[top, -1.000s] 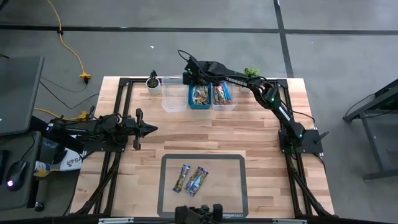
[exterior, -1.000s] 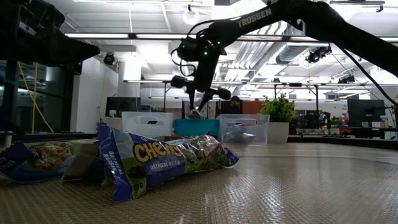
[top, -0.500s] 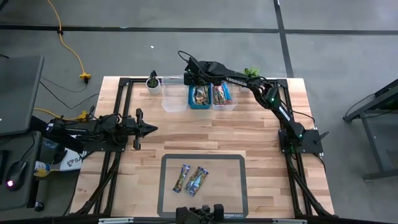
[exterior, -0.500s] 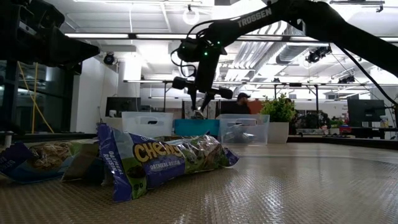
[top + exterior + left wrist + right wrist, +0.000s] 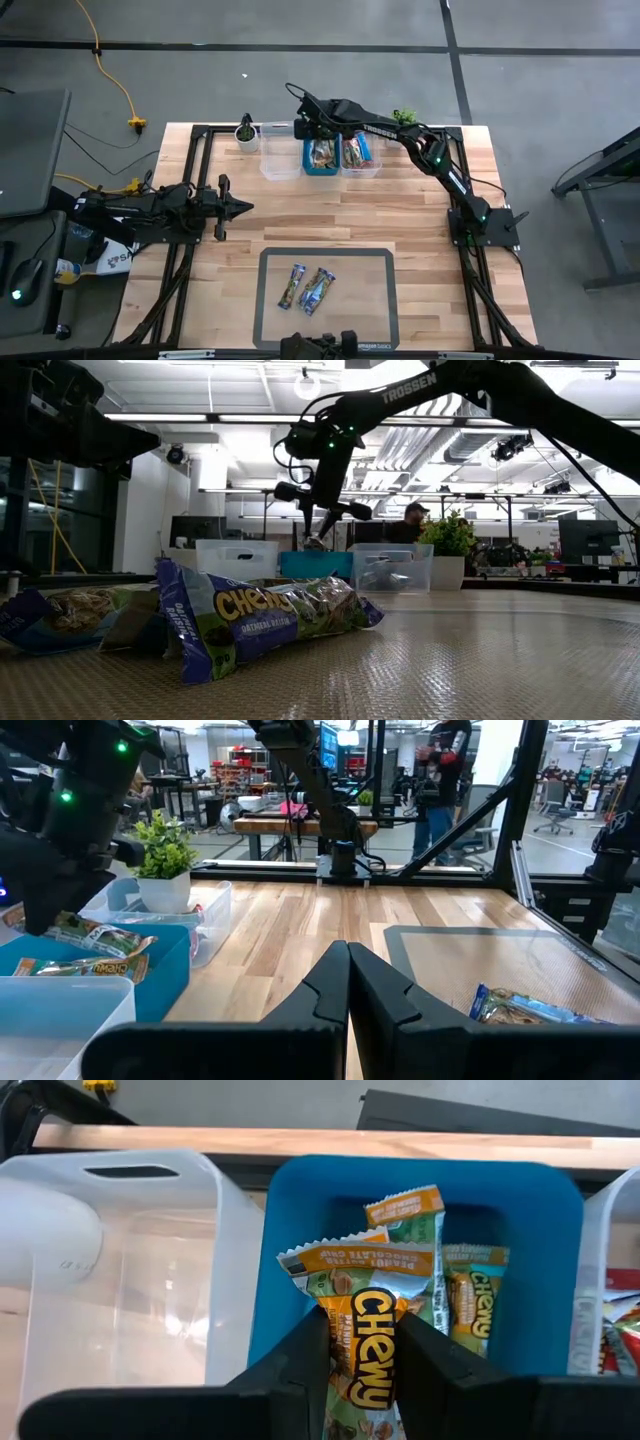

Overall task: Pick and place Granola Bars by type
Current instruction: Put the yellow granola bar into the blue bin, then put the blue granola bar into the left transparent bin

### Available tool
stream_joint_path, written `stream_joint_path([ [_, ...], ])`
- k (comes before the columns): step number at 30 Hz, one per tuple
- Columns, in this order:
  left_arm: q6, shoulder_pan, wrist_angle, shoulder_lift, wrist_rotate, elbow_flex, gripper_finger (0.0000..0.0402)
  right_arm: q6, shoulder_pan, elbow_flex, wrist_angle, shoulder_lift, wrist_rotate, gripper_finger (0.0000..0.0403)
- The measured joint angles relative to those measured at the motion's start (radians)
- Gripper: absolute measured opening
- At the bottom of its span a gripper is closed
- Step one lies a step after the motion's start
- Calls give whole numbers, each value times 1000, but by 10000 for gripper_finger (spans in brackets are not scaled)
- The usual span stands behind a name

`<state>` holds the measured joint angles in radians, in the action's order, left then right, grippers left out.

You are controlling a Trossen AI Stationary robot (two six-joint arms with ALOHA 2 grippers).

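On the bench (image 5: 400,210), three bins line the far edge; the blue bin (image 5: 545,1270) and its right neighbour already hold bars. The right gripper (image 5: 357,1342) pinches a Chewy granola bar (image 5: 372,1342) above it. Three bars (image 5: 308,288) wait on the near-edge mat (image 5: 380,262); the left gripper (image 5: 348,982), pressed together, idles at the left edge.

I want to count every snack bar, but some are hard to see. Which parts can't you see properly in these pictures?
- Blue bin, right wrist view: the held bar and the right gripper cover the bars beneath; count unclear.
- Right-hand clear bin, right wrist view: cut off by the edge.
- Bars on the mat, high view: too small to read; they overlap.
- Wrappers, low view: the front bar blocks those behind.
- Left gripper shut, holding nothing.
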<state>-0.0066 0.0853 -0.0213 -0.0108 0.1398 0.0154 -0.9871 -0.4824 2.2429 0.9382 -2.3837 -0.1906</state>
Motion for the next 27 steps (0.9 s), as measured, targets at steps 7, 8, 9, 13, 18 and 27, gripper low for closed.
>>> stream_joint_path([
  [7,0,0,0,0,0,0,1,0,1,0,0,0,30,78],
  [8,0,0,0,0,0,0,1,1,1,0,0,0,36,78],
  [9,0,0,0,0,0,0,1,1,1,0,0,0,41,78],
  [13,0,0,0,0,0,0,1,24,1,0,-4,0,53,81],
  [18,0,0,0,0,0,0,1,27,1,0,-15,0,63,109],
  [27,0,0,0,0,0,0,1,68,1,1,-75,0,68,159],
])
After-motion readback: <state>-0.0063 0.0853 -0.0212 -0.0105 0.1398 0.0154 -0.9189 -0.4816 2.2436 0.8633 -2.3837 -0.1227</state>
